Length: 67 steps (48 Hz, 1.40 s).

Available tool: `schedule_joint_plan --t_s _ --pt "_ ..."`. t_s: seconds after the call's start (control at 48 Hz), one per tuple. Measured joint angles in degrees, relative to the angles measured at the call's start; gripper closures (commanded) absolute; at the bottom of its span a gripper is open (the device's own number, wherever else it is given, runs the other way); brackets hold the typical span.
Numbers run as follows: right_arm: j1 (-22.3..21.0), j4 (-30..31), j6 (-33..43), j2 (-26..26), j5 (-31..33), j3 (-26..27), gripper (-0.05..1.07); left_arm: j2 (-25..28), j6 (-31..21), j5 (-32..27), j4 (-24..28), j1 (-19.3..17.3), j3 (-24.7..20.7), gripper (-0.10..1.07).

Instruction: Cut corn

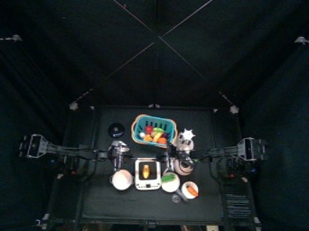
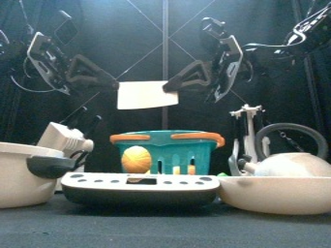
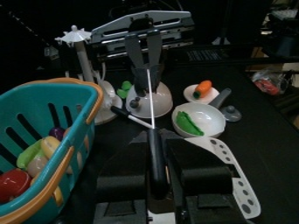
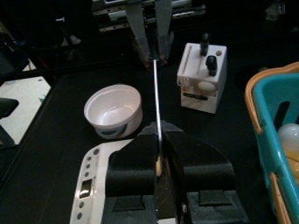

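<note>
The corn (image 2: 135, 159) is a yellow-orange cob lying on the white board (image 2: 77, 180) at the table's front middle; it also shows in the top view (image 1: 146, 169). A white-bladed knife (image 2: 145, 95) hangs in the air above the corn, flat side towards the front. My left gripper (image 2: 184, 83) is shut on its dark handle; in the right wrist view the blade (image 4: 156, 79) runs edge-on away from the jaws. My right gripper (image 2: 99, 76) is at the blade's free end. In the left wrist view the corn is hidden.
A teal basket (image 2: 207, 145) of toy foods stands behind the board. A white bowl (image 2: 19, 174) sits at the left and others at the right (image 2: 278, 189); one holds a green piece (image 3: 187, 124). A knife stand (image 4: 201, 74) is at the left.
</note>
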<state>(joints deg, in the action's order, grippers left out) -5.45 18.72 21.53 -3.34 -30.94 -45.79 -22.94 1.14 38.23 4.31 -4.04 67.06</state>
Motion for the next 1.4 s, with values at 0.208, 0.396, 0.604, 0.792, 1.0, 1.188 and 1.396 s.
schedule_joint_plan --t_s 0.208,0.396,0.604,0.792,1.0,1.188,1.396 --pt "2.9 -0.2 0.0 0.0 3.4 0.3 0.69 0.4 -0.2 0.1 -0.3 3.0 0.4 0.61" --pt "4.7 -1.9 0.0 2.0 6.4 1.4 0.7 2.7 -0.2 0.1 -3.3 6.6 2.2 0.61" --pt "6.3 -1.4 -1.0 3.5 7.0 1.5 0.7 4.4 0.0 0.2 -4.5 9.4 2.8 0.61" --pt "7.4 0.2 -0.8 3.9 14.2 3.5 0.7 5.5 0.2 -2.6 -3.9 10.1 2.5 0.61" --pt "7.6 0.1 -0.4 5.4 16.0 4.2 0.7 6.8 0.3 -4.4 -4.1 9.9 1.8 0.61" --pt "8.1 -0.2 -0.1 5.4 16.3 4.6 0.7 7.3 0.4 -4.4 -5.8 10.4 1.8 0.61" --pt "8.3 -0.4 -0.1 5.9 16.5 4.7 0.7 8.4 0.4 -4.4 -5.6 10.4 1.8 0.61"
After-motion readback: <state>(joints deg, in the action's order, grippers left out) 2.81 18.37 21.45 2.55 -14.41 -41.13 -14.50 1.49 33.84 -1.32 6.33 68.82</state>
